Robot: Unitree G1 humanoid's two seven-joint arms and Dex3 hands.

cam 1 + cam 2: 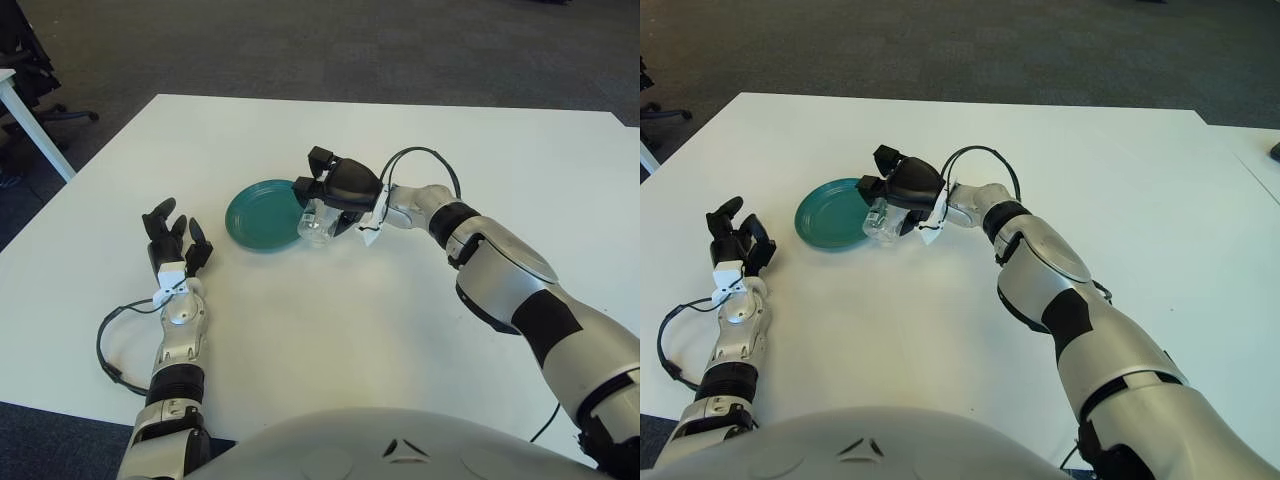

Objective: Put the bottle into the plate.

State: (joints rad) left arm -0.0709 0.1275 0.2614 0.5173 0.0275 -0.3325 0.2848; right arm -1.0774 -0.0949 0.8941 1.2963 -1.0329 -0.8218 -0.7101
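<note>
The white worktop [420, 300] shows its near-left edge in both eye views. The teal plate [256, 216] lies left of centre; the right hand [335, 192] grips the clear bottle [317, 224] over its right rim. The left hand [170, 244], fingers spread wide, shows near the left edge.

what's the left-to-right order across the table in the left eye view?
left hand, moving, fingers relaxed → plate → bottle, at the plate's right edge, gripped by the right hand.
</note>
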